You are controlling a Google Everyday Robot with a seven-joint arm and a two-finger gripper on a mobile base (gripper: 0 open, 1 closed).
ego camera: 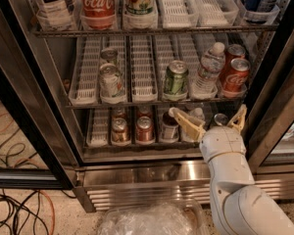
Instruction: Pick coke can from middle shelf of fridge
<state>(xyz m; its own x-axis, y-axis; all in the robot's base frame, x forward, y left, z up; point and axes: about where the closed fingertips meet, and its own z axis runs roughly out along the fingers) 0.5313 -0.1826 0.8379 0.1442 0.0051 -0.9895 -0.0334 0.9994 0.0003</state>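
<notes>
Fingers of the gripper (211, 123) are spread wide, low before the bottom rack (96, 142). Above, the coke can (235, 75) is set on the middle shelf (143, 72), just beside a water bottle (208, 72), which could be toppled by a misjudged approach.

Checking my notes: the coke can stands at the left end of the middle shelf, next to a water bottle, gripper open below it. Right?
Not quite: in the camera view the coke can stands at the right end of the middle shelf, next to the water bottle, gripper open below it.
</notes>
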